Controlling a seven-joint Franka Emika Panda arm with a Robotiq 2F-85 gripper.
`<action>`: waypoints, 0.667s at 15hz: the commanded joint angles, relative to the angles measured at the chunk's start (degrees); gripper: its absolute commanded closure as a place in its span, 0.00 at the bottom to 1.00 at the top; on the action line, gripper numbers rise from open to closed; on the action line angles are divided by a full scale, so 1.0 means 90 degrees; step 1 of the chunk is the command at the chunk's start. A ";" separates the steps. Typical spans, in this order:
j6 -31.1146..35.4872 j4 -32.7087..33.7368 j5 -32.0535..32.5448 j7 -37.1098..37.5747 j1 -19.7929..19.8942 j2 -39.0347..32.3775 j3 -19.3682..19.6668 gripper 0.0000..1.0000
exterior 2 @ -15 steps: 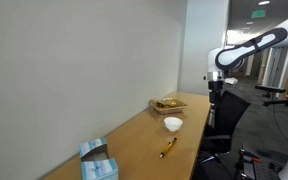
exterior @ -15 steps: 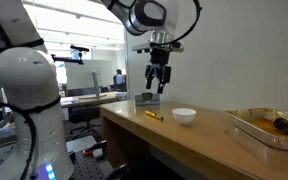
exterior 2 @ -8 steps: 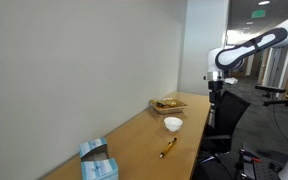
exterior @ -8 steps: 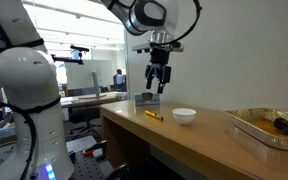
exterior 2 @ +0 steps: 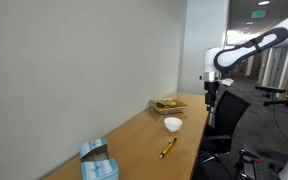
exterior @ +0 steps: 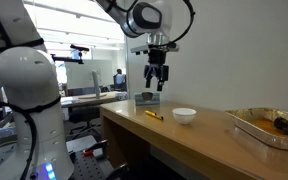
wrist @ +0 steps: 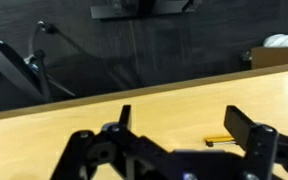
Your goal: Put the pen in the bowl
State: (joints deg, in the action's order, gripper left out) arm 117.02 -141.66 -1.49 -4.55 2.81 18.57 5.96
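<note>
The yellow pen (exterior: 155,115) lies flat on the wooden table (exterior: 204,135), to one side of the small white bowl (exterior: 184,116). Both also show in an exterior view: the pen (exterior 2: 168,148) and the bowl (exterior 2: 173,124). My gripper (exterior: 157,86) hangs open and empty well above the table, roughly over its edge, to one side of the pen. It shows in an exterior view (exterior 2: 212,95) too. In the wrist view the open fingers (wrist: 184,122) frame bare table, with the pen (wrist: 220,140) partly hidden behind one finger.
A silver foil tray (exterior: 267,125) with dark food stands past the bowl, also in an exterior view (exterior 2: 168,103). A blue and white box (exterior 2: 98,162) sits at the table's other end. A plain wall runs along one side of the table.
The gripper has shifted slightly sideways above the table, away from the bowl side. It stays open. The pen and bowl have not moved.
</note>
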 commanded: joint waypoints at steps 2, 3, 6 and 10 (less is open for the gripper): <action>0.0765 0.0201 0.0440 -0.0319 -0.0417 -0.0523 -0.0601 0.00; 0.0803 0.0299 0.0517 -0.0425 -0.0534 -0.0707 -0.0727 0.00; 0.1010 0.0574 0.0777 -0.0763 -0.0833 -0.1224 -0.1027 0.00; 0.1279 0.0966 0.1237 -0.1302 -0.1108 -0.1960 -0.1345 0.00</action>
State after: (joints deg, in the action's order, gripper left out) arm 127.59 -135.83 6.35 -12.20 -6.38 4.87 -5.09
